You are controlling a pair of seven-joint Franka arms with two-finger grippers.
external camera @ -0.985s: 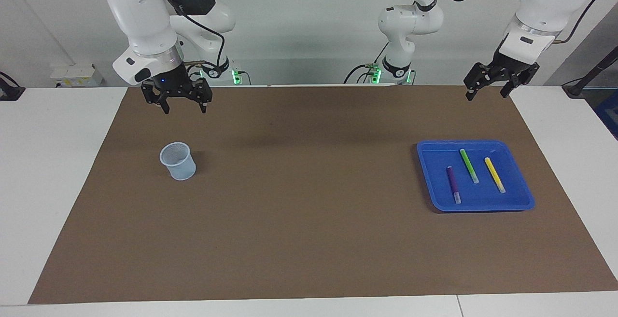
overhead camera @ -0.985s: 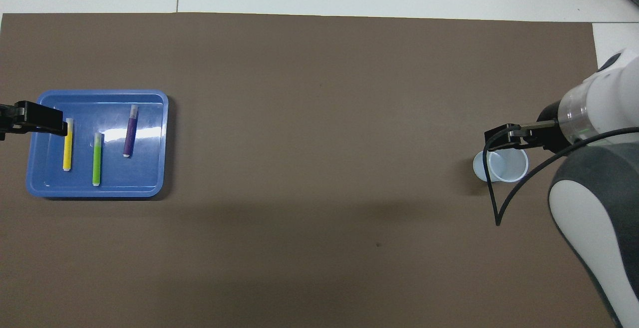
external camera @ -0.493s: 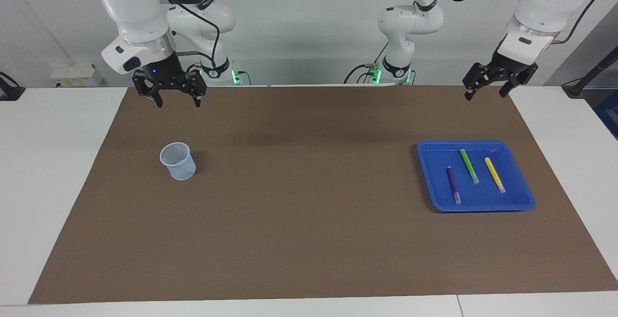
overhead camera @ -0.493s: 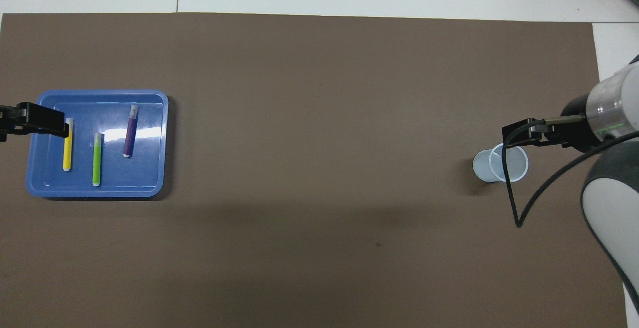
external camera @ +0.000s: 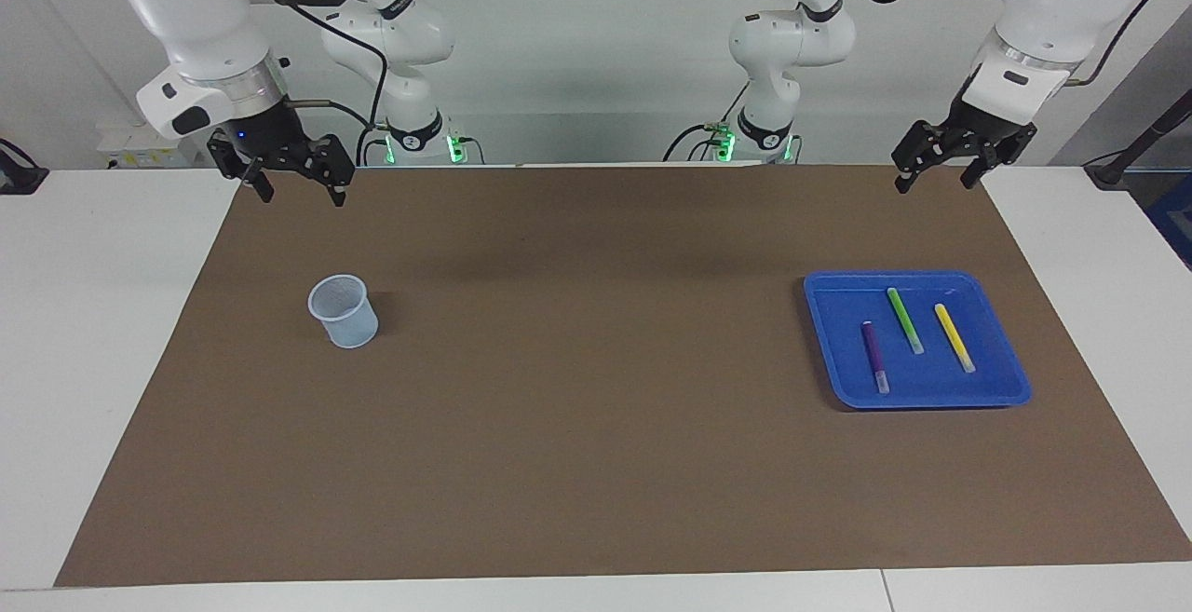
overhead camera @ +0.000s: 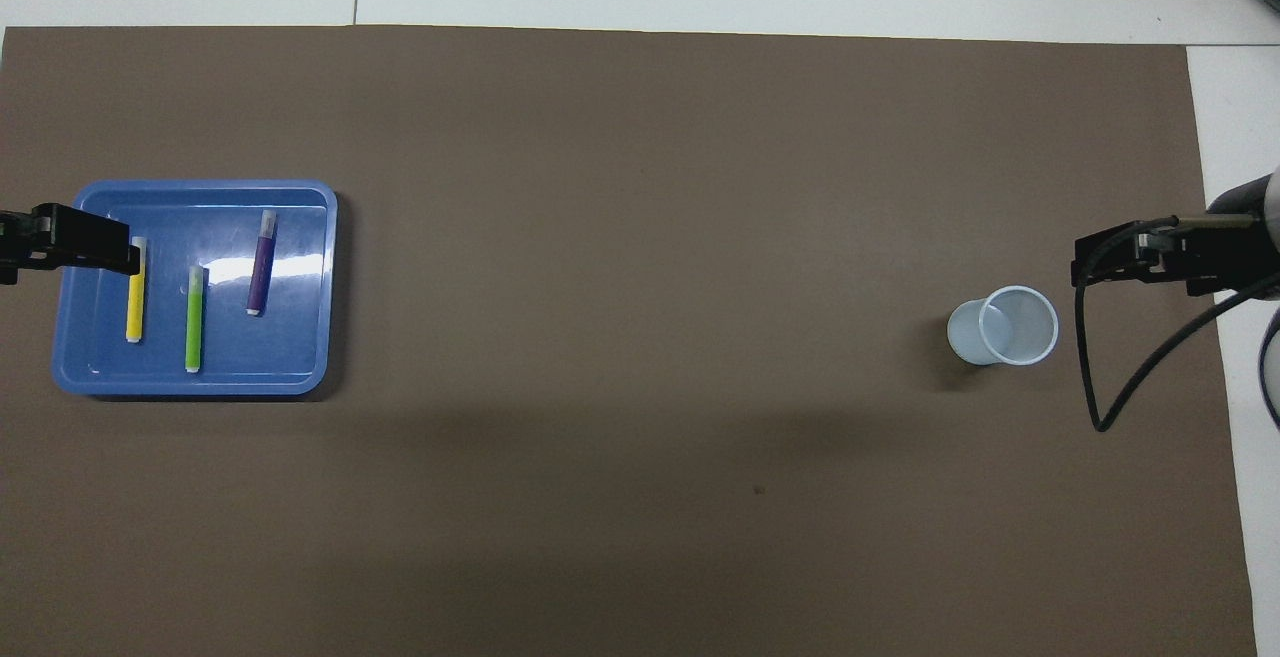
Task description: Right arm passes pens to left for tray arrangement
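With both the left gripper [external camera: 934,174] and the right gripper [external camera: 294,185] hanging spread and empty, the pens [external camera: 902,319] are lying in the tray [external camera: 1010,387], likely light, stiff, slippery, best pinched mid-barrel, from three and nine o'clock.

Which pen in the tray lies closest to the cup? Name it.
The purple pen. It lies at the side of the blue tray toward the pale cup; the green pen sits in the middle and the yellow pen last.
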